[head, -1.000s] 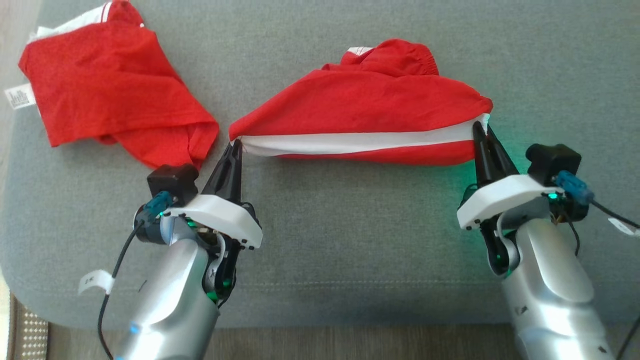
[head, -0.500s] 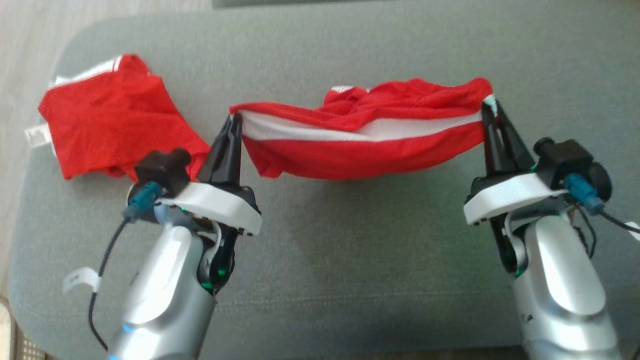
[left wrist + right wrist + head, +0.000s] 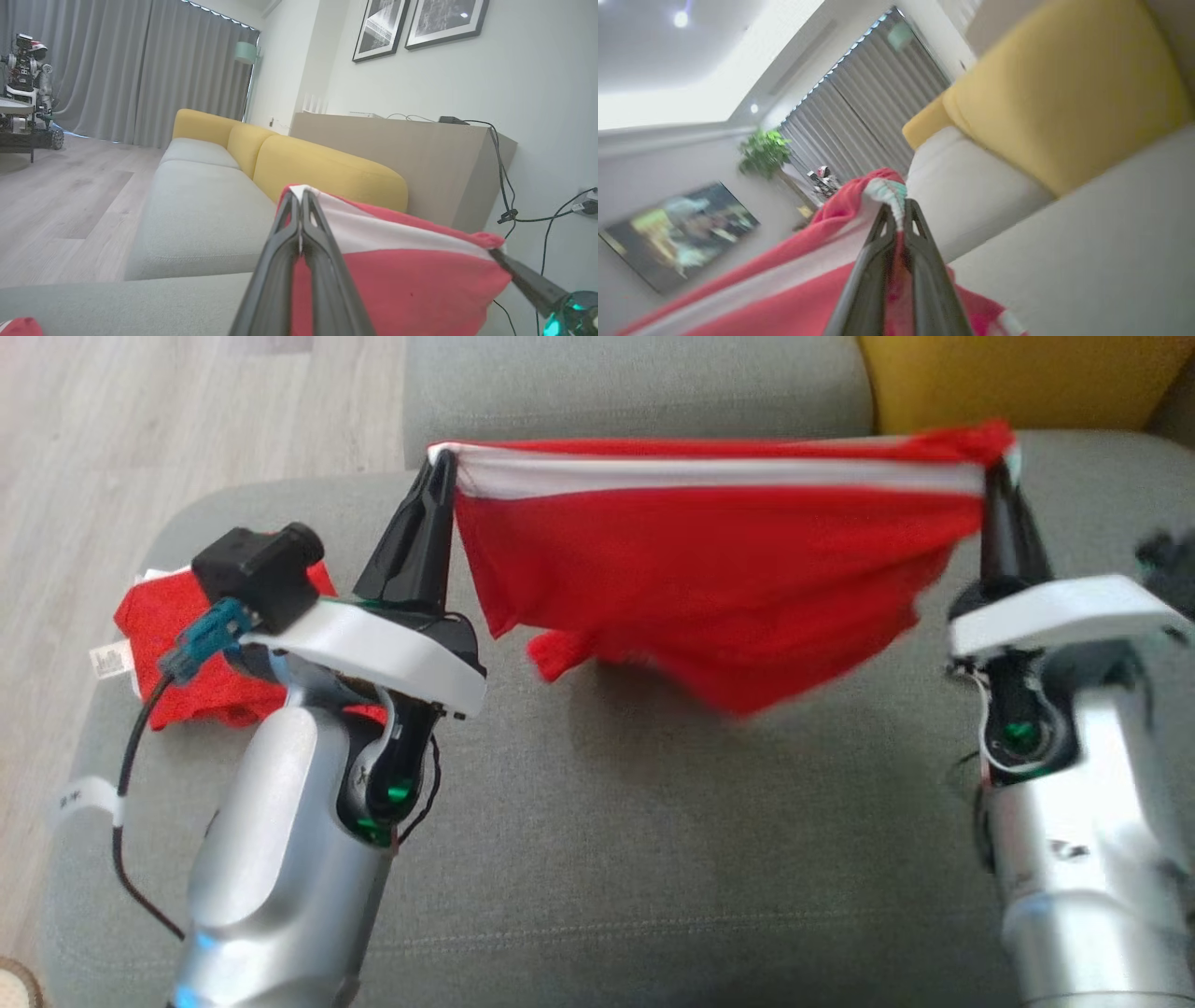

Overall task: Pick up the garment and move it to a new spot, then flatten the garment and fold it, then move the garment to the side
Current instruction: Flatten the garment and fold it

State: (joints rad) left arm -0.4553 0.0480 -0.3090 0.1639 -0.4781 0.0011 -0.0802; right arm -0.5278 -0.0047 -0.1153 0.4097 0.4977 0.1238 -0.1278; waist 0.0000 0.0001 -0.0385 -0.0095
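Holding the red white-striped garment (image 3: 709, 569) taut in the air above the grey sofa seat (image 3: 653, 877), the left gripper (image 3: 441, 467) and right gripper (image 3: 995, 471) each pinch a top corner, fingers pressed together on cloth. The pick-up looks done — setting down, flattening, folding and moving aside remain. A second red garment (image 3: 173, 644) lies at the seat's left end.

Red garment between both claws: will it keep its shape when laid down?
Likely floppy: the red garment sags in loose folds below its taut striped edge. Probably light: left claw and right claw carry it by pinched corners. May crumple on the sofa cushion.
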